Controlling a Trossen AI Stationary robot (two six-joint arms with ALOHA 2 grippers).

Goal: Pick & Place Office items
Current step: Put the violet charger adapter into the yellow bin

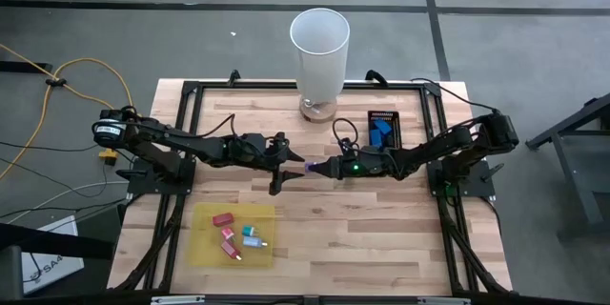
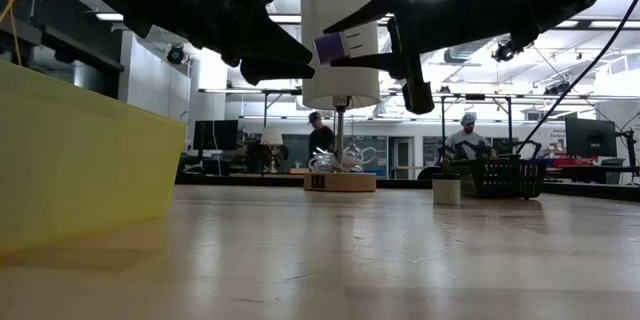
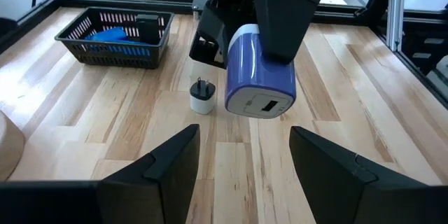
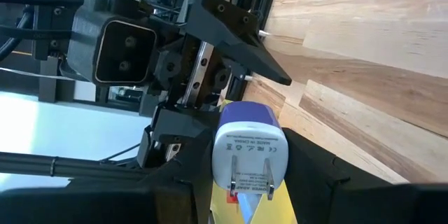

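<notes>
Right hand holds a purple-and-white plug adapter above the middle of the bench, clear of its surface. Left hand faces it just beside, fingers spread and empty. Some small office items lie on the yellow sheet.

Small print, too fine to read, on the plug face of the purple charger.

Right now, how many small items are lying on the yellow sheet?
5 that I can make out, all on the yellow sheet: a red piece, another red one, a teal one, a light blue one and a pink-red one. Smaller ones may escape me.
</notes>
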